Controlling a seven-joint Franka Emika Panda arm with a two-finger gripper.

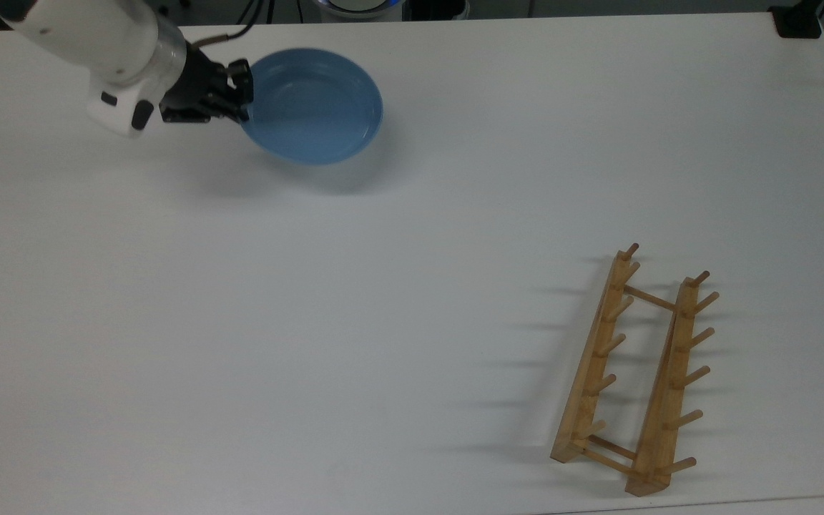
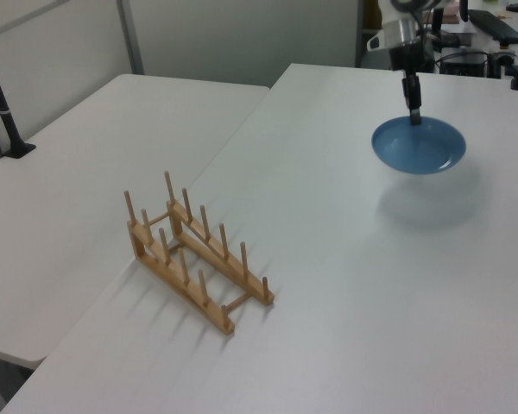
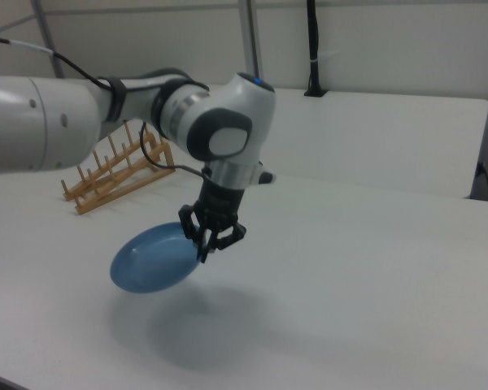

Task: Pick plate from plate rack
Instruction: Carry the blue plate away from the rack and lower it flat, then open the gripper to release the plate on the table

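Note:
The light-blue plate (image 1: 313,106) hangs nearly level a little above the white table, near the top view's upper left. My gripper (image 1: 243,107) is shut on the plate's rim at its left edge in the top view. In the left view the plate (image 2: 419,147) floats over its shadow with the gripper (image 2: 415,116) at its far edge. In the right view the plate (image 3: 153,258) hangs low from the gripper (image 3: 203,250). The wooden plate rack (image 1: 630,374) stands bare at the top view's lower right, also the rack (image 2: 195,251) and the rack (image 3: 118,172).
The white table (image 1: 355,307) stretches wide between plate and rack. A second table (image 2: 86,181) adjoins at the left view's left. A black post base (image 1: 798,20) sits at the top view's upper right corner. Desks with equipment (image 2: 479,34) stand behind.

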